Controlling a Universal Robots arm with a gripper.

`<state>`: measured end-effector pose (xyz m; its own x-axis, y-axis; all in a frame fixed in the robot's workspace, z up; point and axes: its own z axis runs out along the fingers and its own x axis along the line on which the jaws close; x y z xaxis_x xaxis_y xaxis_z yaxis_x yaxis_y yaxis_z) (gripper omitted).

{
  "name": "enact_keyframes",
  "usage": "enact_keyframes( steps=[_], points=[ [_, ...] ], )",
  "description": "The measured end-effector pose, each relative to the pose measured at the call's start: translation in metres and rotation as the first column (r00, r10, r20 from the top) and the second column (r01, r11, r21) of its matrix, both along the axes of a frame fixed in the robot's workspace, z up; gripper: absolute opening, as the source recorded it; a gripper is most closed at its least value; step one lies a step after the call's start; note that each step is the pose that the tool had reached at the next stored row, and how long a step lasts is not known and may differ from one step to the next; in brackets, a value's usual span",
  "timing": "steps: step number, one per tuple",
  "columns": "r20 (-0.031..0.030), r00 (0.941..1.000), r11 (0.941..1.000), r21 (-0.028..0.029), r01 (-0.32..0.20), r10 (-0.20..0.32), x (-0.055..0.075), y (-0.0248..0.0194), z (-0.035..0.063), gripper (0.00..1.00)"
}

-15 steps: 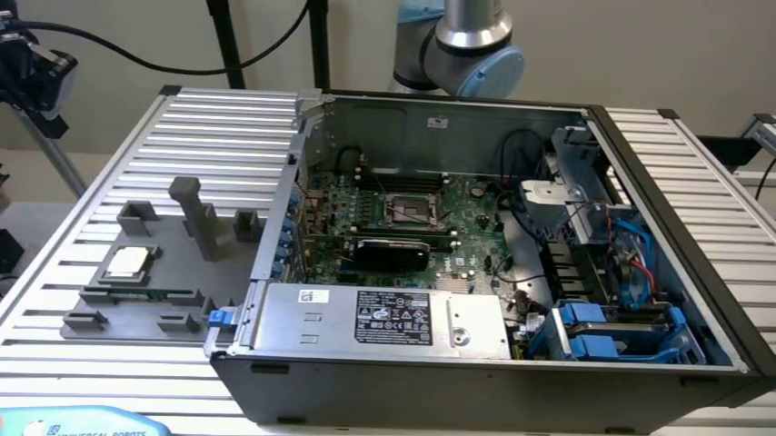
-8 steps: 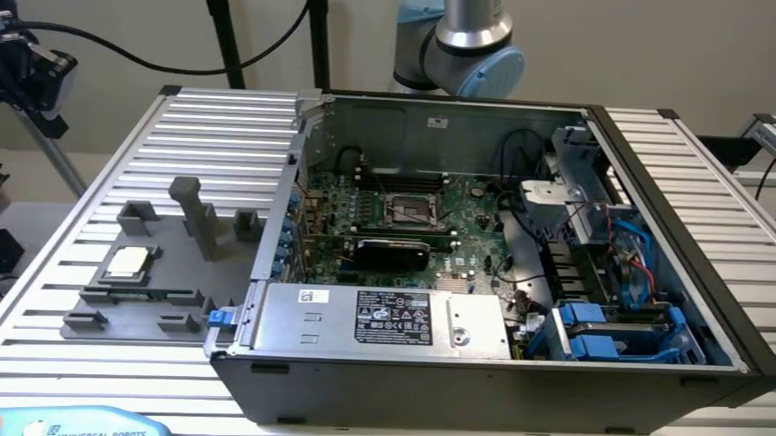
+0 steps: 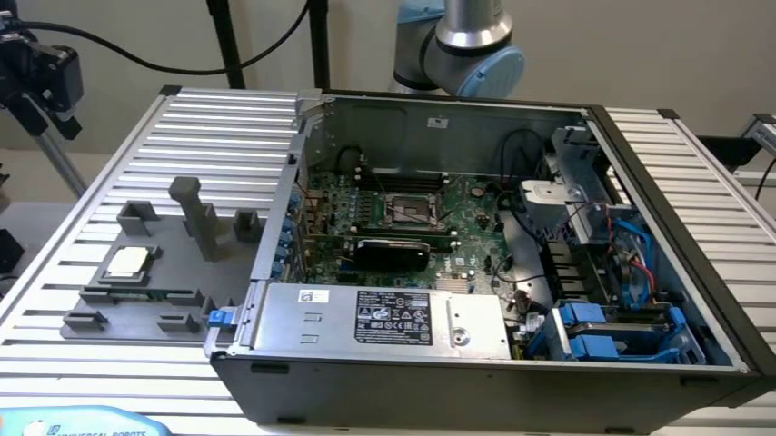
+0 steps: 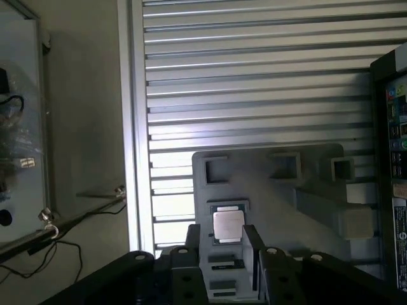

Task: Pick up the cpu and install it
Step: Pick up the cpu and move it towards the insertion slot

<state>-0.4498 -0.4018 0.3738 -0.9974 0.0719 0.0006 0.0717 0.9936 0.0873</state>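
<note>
The cpu, a small square chip with a silvery top and tan rim, lies flat in a pocket of the grey fixture plate on the slatted table, to the exterior view's left of the computer case. In the wrist view the cpu lies well below, seen between the two dark fingers of my gripper. The gripper is open and holds nothing. Inside the open case, the dark metal-framed socket sits on the green motherboard.
The grey case stands open, with a power supply at the front and blue drive bays on the exterior view's right. Upright grey posts rise from the fixture plate. A green memory stick lies near the cpu.
</note>
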Motion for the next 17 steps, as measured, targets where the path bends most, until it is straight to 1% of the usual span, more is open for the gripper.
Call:
enact_keyframes(
  steps=[1,2,4,5,7,9,11,17],
  points=[
    [0.0000,1.0000,1.0000,0.0000,0.000,0.000,0.000,0.0000,0.0000,0.42],
    [-0.0003,1.0000,1.0000,-0.0001,0.000,0.000,0.000,0.0000,-0.0001,0.53],
    [-0.0012,1.0000,1.0000,0.0001,0.000,0.000,0.000,-0.0007,-0.0020,0.53],
    [-0.0024,1.0000,1.0000,0.0000,0.000,0.000,0.000,-0.0015,-0.0036,0.60],
    [-0.0041,1.0000,1.0000,0.0000,0.000,0.000,0.001,-0.0046,-0.0072,0.60],
    [-0.0044,1.0000,1.0000,0.0001,0.000,0.000,0.002,-0.0080,-0.0109,0.60],
    [-0.0044,1.0000,1.0000,0.0001,-0.002,0.002,0.003,-0.0105,-0.0145,0.60],
    [-0.0043,0.9999,0.9999,0.0001,-0.011,0.011,0.011,-0.0136,-0.0254,0.60]
  ],
)
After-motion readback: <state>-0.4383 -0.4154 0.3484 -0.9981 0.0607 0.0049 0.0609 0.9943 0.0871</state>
